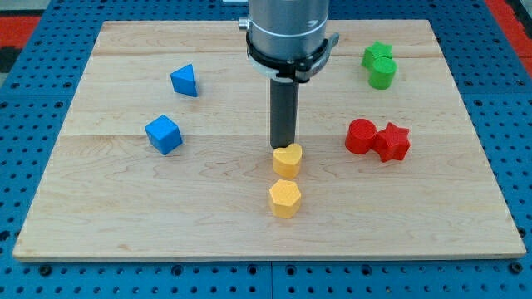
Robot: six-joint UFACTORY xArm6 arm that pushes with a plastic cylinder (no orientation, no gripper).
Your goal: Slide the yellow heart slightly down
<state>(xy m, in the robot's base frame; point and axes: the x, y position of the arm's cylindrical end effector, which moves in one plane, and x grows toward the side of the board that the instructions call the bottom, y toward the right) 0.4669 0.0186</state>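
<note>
Just above the yellow heart sits my tip, touching its top edge near the middle of the wooden board.
I carry no jaws, only a rod, so nothing is grasped. Counted from the heart: one yellow hexagon just below it, apart; two blue blocks well to the view's left; two red blocks touching each other on the right; two green blocks up right, also touching.
</note>
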